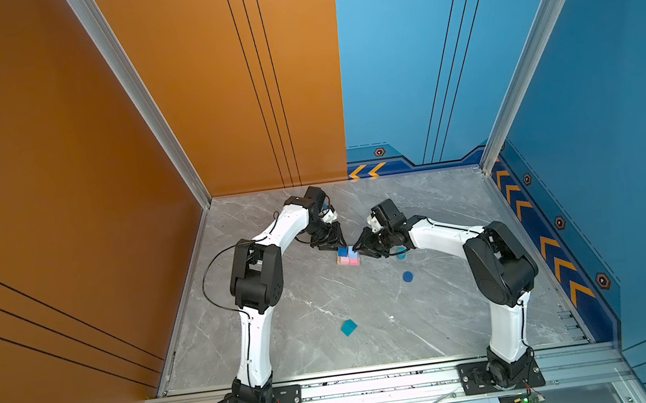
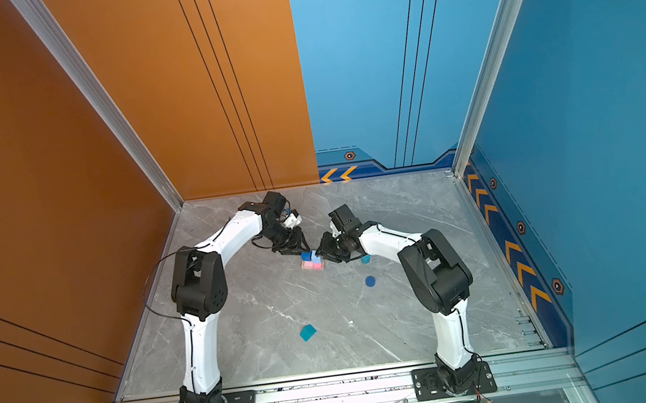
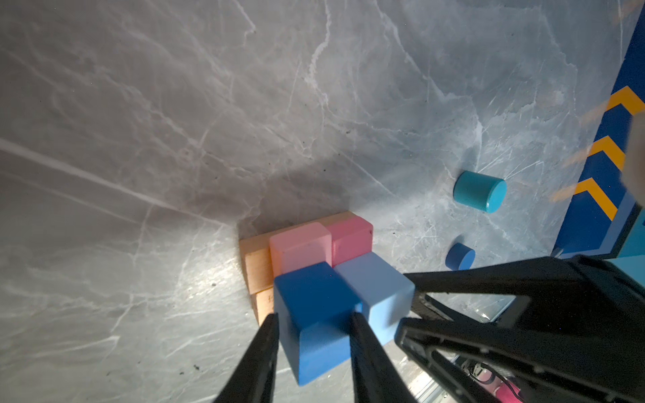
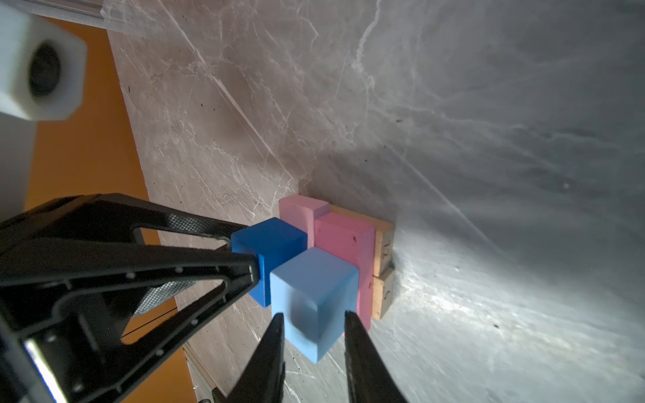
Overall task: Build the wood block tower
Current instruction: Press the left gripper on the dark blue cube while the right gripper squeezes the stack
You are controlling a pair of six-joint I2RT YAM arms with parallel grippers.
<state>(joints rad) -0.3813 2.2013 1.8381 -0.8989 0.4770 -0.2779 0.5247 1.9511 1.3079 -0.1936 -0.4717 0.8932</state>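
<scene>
Near the middle of the grey marble table point(image 1: 288, 340), the left gripper point(image 3: 314, 319) is closed on the dark-blue cube point(image 3: 310, 296), with one black finger pressed against each of two opposite sides. Facing it, the right gripper point(image 4: 314, 317) clamps the light-blue cube point(image 4: 314, 275) in the same way. The two cubes stand side by side and touch, so the gripper tips nearly meet over them in both top views. Under the cubes lie two pink bars point(image 3: 350, 240), side by side; the cubes cover the end toward the back wall and leave the rest bare. Whether the cubes rest fully on the pink bars or hang just above them cannot be told. Under the pink bars lie two tan bars point(image 4: 384, 244), also side by side, flat on the table. Further out, on the right arm's side, the teal cylinder point(image 3: 480, 190) sits near the stack, partly hidden under that arm in the top views. The dark-blue cylinder point(image 1: 407, 276) sits a little nearer the front. The teal cube point(image 1: 348, 327) lies alone, well apart, toward the table's front edge.
</scene>
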